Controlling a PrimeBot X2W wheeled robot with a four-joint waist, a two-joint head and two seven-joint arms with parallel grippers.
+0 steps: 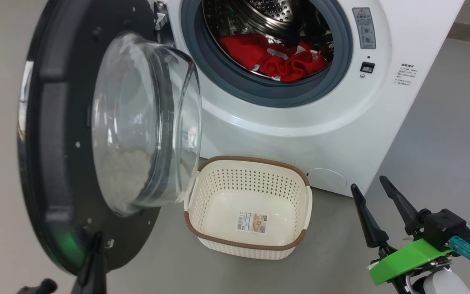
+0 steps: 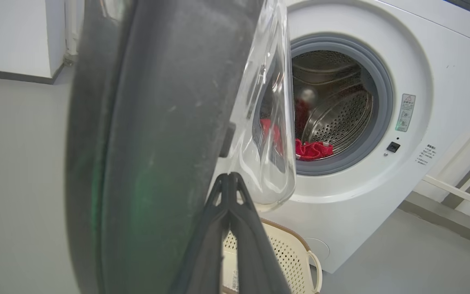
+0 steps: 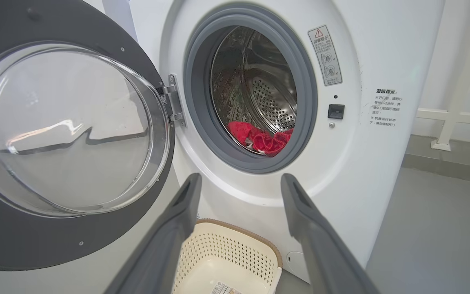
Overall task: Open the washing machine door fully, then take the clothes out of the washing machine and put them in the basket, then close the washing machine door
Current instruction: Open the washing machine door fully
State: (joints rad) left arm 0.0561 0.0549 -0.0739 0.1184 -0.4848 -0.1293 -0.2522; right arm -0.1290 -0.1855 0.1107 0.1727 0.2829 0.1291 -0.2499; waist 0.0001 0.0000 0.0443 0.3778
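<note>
In the head view, the washing machine door (image 1: 55, 163) is seen swung open, the red clothes (image 1: 276, 57) are seen inside the washing machine (image 1: 300, 122), and the basket (image 1: 245, 158) is set on the floor (image 1: 341, 253) before it. In the left wrist view, the left gripper (image 2: 230, 175) is shown closed on nothing, beside the door's rim. In the right wrist view, the right gripper (image 3: 240, 179) is held wide open and empty.

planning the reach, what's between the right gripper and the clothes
Right wrist view: the washer's white front and grey gasket lip lie between the right gripper and the clothes. The basket sits below that line, the door off to the side.
</note>
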